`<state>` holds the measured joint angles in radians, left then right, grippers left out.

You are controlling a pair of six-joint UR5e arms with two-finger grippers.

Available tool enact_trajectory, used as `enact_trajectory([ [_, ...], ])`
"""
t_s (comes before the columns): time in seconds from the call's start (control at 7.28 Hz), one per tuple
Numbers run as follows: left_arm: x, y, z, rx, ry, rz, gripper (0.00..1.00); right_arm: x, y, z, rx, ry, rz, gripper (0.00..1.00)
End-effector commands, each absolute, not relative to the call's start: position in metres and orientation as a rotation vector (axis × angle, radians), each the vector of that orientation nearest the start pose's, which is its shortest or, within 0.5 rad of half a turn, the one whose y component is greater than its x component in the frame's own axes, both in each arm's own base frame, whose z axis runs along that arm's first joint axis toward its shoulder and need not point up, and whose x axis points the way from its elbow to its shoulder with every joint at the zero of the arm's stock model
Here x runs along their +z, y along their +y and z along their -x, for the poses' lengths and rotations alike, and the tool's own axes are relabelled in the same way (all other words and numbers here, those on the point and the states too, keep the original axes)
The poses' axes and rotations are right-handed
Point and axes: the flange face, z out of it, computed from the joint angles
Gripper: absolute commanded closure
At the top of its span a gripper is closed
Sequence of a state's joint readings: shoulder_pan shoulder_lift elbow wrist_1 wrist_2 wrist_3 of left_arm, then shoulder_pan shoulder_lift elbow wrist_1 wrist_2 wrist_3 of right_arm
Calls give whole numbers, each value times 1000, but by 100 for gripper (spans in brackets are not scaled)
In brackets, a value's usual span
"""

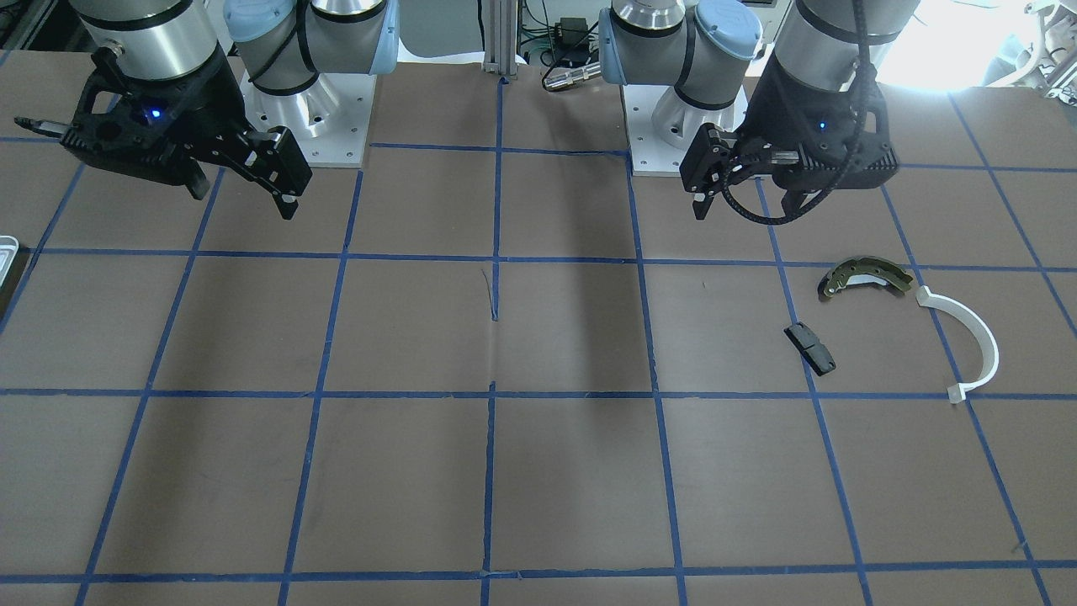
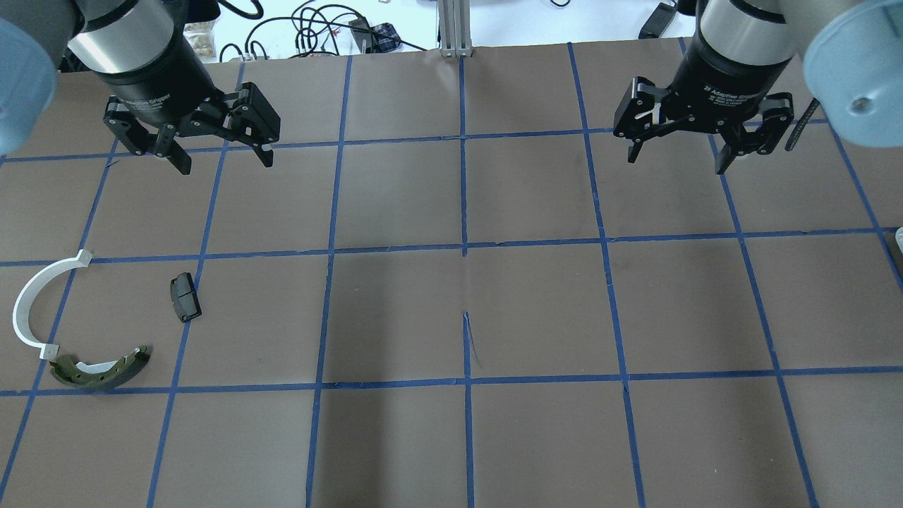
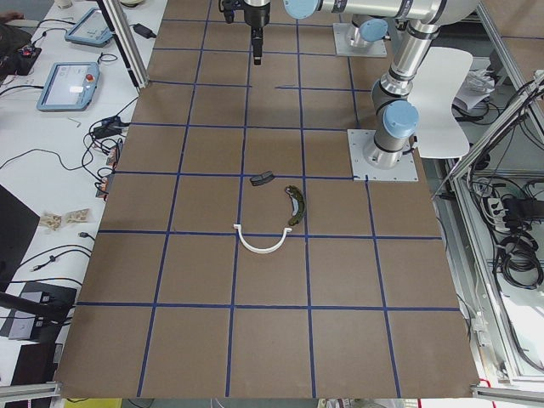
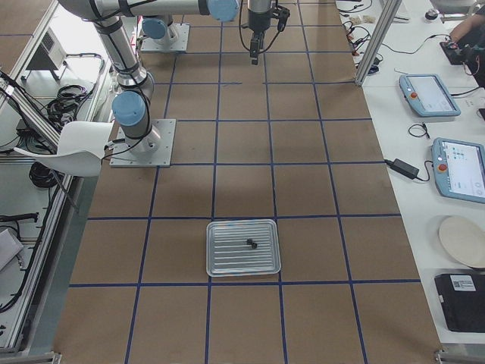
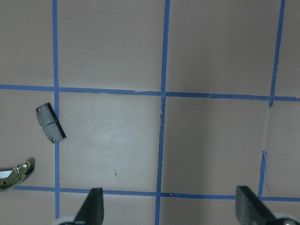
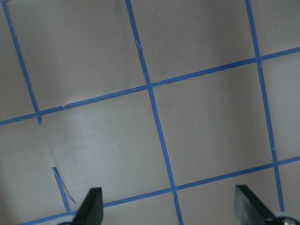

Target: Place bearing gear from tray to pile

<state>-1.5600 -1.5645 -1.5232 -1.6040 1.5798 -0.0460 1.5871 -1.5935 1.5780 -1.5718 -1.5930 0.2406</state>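
Observation:
The tray point(image 4: 242, 248) lies on the table in the exterior right view, with small dark parts, the bearing gear point(image 4: 251, 243), on it; only its rim shows in the front-facing view point(image 1: 7, 252). The pile is the olive brake shoe point(image 2: 102, 368), the black pad point(image 2: 185, 296) and the white arc point(image 2: 35, 303); all three also show in the front-facing view point(image 1: 867, 276). My left gripper point(image 2: 226, 164) hangs open and empty above the table, beyond the pad. My right gripper point(image 2: 676, 162) hangs open and empty on the other side, the tray's side.
The table is brown with a blue tape grid point(image 2: 463, 247). The arm bases point(image 1: 311, 118) stand at the robot's edge. Cables and an aluminium post point(image 2: 451, 28) are at the far edge. Operator tables with tablets point(image 4: 455, 163) flank the far side.

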Motion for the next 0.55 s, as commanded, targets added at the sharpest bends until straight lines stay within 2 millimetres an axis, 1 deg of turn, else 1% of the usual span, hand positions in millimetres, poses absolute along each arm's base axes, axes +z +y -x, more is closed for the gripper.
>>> enact_trajectory([
  [0.0,512,-492,128,-36,3142,94,0,493,-484,-143,-29,3148,-335,0],
  [0.14,512,-492,128,-36,3140,94,0,492,-485,-142,-26,3153,-328,0],
  [0.41,512,-492,128,-36,3139,92,0,492,-492,-121,-15,3194,-325,0],
])
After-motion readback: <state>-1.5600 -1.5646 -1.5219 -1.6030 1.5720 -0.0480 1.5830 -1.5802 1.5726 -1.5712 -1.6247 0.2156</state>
